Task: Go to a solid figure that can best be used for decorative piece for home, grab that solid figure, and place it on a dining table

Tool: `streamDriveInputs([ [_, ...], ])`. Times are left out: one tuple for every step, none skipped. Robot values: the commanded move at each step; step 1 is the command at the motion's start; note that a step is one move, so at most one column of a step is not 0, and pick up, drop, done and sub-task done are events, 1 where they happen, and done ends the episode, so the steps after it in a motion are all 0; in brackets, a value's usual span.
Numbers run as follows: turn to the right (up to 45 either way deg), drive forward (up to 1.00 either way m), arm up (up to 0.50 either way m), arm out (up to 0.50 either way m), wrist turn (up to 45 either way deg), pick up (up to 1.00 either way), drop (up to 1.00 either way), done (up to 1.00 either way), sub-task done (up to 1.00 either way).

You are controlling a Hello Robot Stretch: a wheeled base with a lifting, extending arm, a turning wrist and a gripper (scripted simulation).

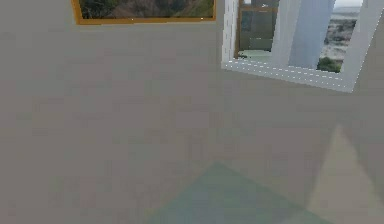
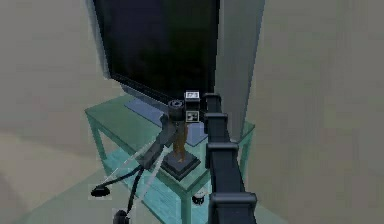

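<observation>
Pointing toward the arm side view's lower left, the gripper [image 2: 111, 201] shows two thin fingers [image 2: 101, 190]; whether they grasp anything cannot be told. Right of the fingers, the brown figure [image 2: 180, 148] stands upright on a dark base on a glass table [image 2: 105, 120]. Behind it stands a dark television [image 2: 160, 45]; the arm [image 2: 225, 165] rises at right.

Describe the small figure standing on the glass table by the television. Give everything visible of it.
The figure is a slim brown upright piece, wood-like, set on a dark square base. It stands upright on the greenish glass table with its base flat on the top, nearer the camera than the dark television. The body of the gripper crosses its upper end in the picture; whether they touch cannot be told. Finer detail is too small to make out.
</observation>
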Motion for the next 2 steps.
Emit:
streamDriveInputs([
  [0.0, 0.0, 0.0, 0.0, 45.0, 0.0, 0.0, 0.0, 0.0],
  [0.0, 0.0, 0.0, 0.0, 45.0, 0.0, 0.0, 0.0, 0.0],
])
